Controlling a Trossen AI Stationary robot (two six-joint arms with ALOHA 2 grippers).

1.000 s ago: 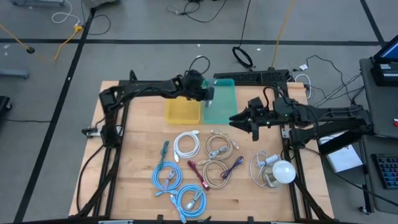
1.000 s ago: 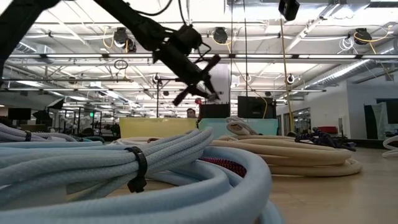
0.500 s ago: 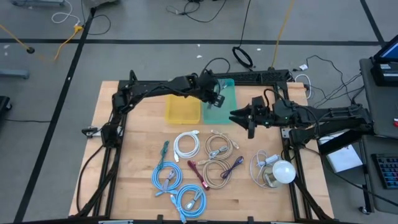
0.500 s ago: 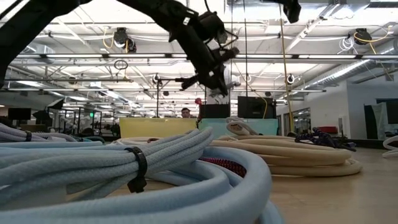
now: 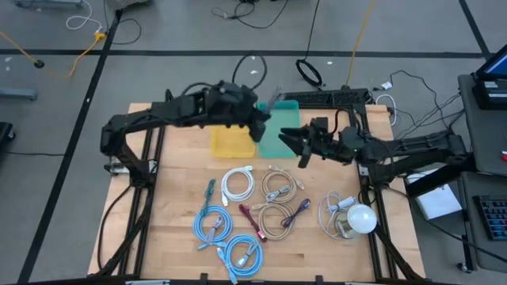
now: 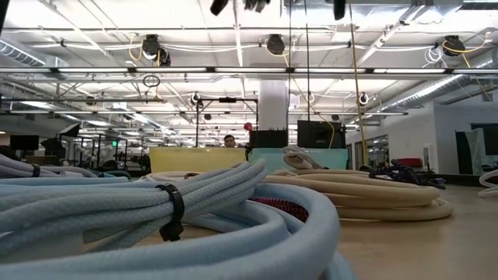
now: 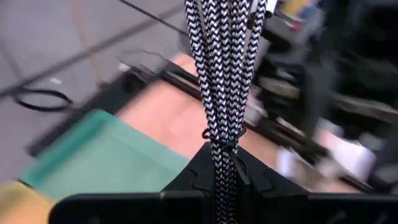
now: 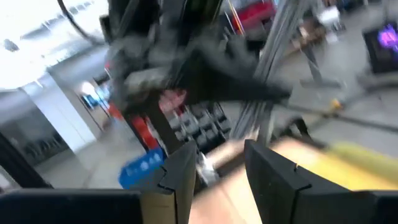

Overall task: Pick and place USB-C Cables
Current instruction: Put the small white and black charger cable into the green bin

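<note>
A black-and-white braided cable point(image 7: 221, 68) is clamped in the left pincer point(image 5: 255, 120), raised over the yellow tray point(image 5: 231, 142) and teal tray point(image 5: 283, 133). Lower it fully inside a tray before releasing. The right pincer point(image 5: 295, 141) hangs half-parted and empty nearby; other coiled cables point(image 5: 238, 214) lie on the worktop point(image 5: 166, 206).

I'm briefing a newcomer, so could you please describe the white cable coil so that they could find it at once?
Start at the yellow tray near the table's far edge. Just in front of it, towards the near edge, lies the white coil, left of a beige coil. It is not the white coil by the round white object.
</note>
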